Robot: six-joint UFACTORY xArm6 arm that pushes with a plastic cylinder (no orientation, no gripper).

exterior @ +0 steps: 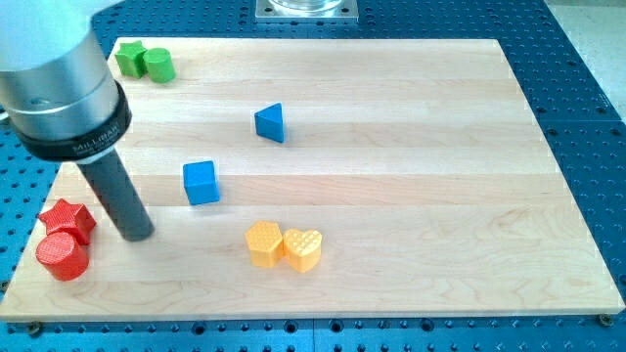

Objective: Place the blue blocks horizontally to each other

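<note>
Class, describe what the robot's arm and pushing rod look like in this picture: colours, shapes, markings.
A wide silver-grey metal cylinder with a black band bearing small white lettering, too blurred to read. Below it, a straight, smooth dark grey rod narrows to my tip. No cables show.

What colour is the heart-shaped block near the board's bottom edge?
Yellow: the heart block, seen in the camera view.
</note>
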